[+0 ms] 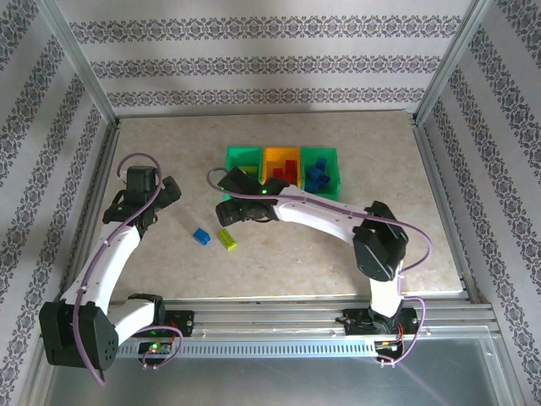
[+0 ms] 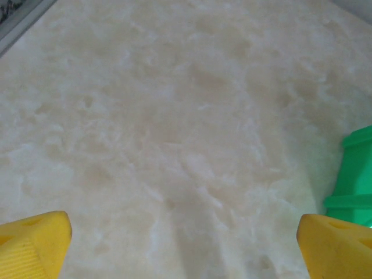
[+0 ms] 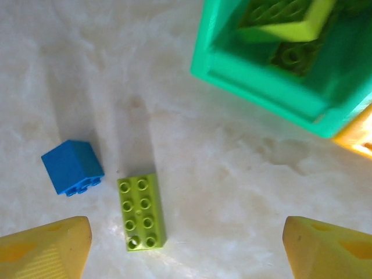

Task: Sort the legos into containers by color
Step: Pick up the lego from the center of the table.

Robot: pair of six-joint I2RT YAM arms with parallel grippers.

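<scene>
The containers are sitting in a row at the middle of the table (image 1: pixel 380 152), and the sorting is showing: the left green bin (image 3: pixel 261 87) is holding yellow-green bricks (image 3: pixel 279 23) (one is lying tilted on top of the others), the orange bin (image 1: pixel 267 165) in the middle is carrying red bricks (image 1: pixel 285 172), and the right green bin (image 1: pixel 335 173) is carrying blue bricks (image 1: pixel 317 175). Two legos are lying loose on the table nearer the arms than the left bin. One is a blue brick (image 3: pixel 72 167), small and squarish and tipped onto its side so its studs are facing sideways. Just beside it but not touching is a yellow-green brick (image 3: pixel 142 212), long, studs up, two rows of four. The right gripper (image 3: pixel 186 250) is hovering over that pair with its yellow fingers (image 3: pixel 46 247) spread wide, gripping nothing and touching nothing, and the yellow-green brick is lying between them in the wrist view. Over on the left, the left gripper (image 2: pixel 186 250) is hanging above bare table, jaws likewise gaping and empty, with a corner of the left green bin peeking in at its right.
</scene>
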